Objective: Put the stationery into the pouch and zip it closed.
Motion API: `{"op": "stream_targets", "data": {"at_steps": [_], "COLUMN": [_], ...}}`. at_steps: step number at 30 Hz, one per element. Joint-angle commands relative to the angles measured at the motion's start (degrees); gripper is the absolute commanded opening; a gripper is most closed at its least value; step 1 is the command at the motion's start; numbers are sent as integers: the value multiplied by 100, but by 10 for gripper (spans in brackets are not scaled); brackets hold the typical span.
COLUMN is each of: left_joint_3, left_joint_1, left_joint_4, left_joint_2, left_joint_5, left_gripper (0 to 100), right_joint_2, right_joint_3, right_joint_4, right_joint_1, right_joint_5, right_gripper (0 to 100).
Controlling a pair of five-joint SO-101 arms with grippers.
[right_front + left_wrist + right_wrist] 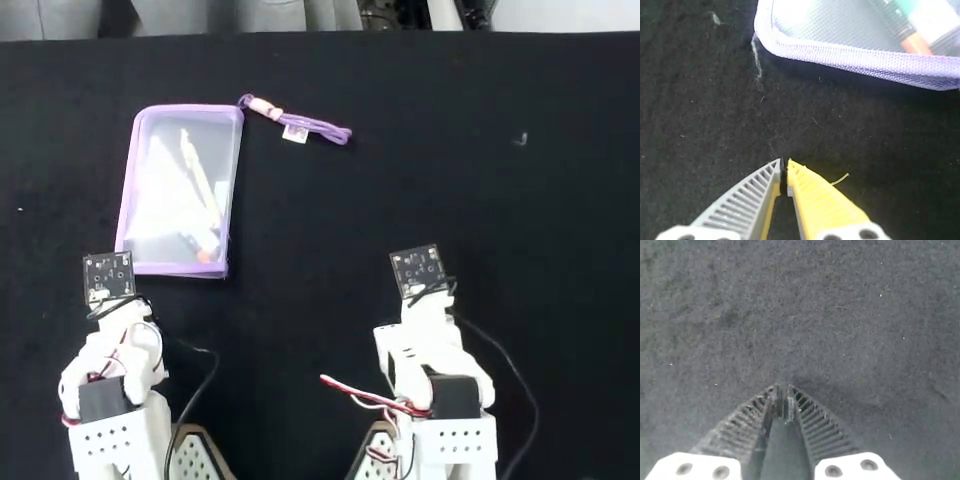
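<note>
Though its face is clear plastic, the pouch [150, 200] is edged all round with a lilac woven band, and it lies flat on the far left part of the black cloth [450, 180], long side running away from me. Through the plastic I see the pens [203, 195] lying lengthwise inside, one with an orange end near the close short edge. A lilac cord [300, 127] with a pale bead and a small tag trails off the far right corner onto the cloth.

Both my arms are folded back at the near edge of the table. My left claw [785, 172] points down at the cloth just short of the pouch's near edge, apart from it; its ribbed grey finger and ribbed yellow finger are pressed tip to tip with nothing between them. My right claw [782, 402] hangs over bare, fuzzy cloth well to the right of the pouch, its two ribbed fingers likewise closed together on nothing.
</note>
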Motion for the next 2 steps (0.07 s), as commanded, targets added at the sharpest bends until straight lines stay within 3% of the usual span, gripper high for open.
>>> {"op": "stream_targets", "data": {"at_steps": [1,2], "left_joint_3": [119,119], "left_joint_1": [48,48], "left_joint_4": [26,26], "left_joint_2": [-26,-26], "left_joint_5": [-44,-44], "left_gripper": [31,31], "right_joint_2": [-470,-470], "right_joint_3": [-4,-4], "right_joint_4": [44,44], "right_joint_1": [97,97], "right_joint_5": [-18,-18], "right_gripper": [11,11]}}
